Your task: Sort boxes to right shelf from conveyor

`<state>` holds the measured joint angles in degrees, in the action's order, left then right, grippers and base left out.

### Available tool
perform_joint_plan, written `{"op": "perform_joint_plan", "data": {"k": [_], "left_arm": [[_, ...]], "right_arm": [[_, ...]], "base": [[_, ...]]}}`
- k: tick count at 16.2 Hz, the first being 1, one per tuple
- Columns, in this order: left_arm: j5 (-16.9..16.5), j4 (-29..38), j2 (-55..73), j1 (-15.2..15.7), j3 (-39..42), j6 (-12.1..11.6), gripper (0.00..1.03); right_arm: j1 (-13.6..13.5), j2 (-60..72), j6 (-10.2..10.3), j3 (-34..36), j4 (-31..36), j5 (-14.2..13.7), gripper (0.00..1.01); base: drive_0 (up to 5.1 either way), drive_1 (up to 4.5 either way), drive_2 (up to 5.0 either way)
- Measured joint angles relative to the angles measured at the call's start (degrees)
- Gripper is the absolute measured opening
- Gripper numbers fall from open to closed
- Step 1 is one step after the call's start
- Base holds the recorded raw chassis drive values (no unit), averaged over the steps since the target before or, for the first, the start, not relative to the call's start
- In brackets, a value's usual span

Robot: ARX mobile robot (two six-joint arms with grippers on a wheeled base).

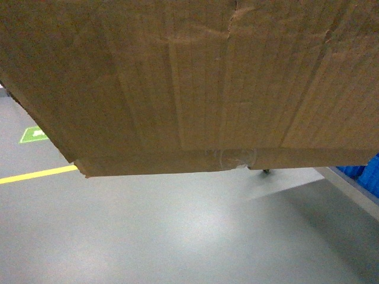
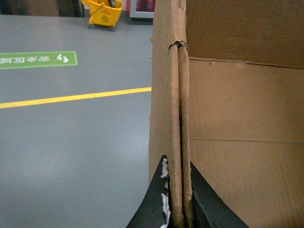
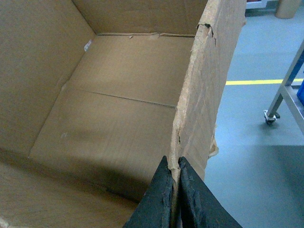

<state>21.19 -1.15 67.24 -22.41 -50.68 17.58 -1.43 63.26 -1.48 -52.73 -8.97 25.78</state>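
Note:
A large brown cardboard box fills the top of the head view, held up off the floor, its near side wall toward the camera with a clear tape patch on the seam. My left gripper is shut on the box's left wall, one finger on each side of the doubled cardboard. Over on the other side, my right gripper is shut on the ragged right wall. The empty box interior shows in both wrist views. The conveyor is out of view. No gripper shows in the head view.
Grey floor with a yellow line and a green marking lies below. A metal frame on a caster stands at the right, with blue crates beside it. A yellow mop bucket stands far off.

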Motion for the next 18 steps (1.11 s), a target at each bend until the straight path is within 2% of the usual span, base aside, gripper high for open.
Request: {"op": "perform_joint_plan", "data": {"k": [18], "left_arm": [[0.0, 0.0, 0.0, 0.0, 0.0, 0.0, 0.03]], "right_arm": [[0.0, 0.0, 0.0, 0.0, 0.0, 0.0, 0.02]], "base": [[-1.2, -1.22, -1.2]]}}
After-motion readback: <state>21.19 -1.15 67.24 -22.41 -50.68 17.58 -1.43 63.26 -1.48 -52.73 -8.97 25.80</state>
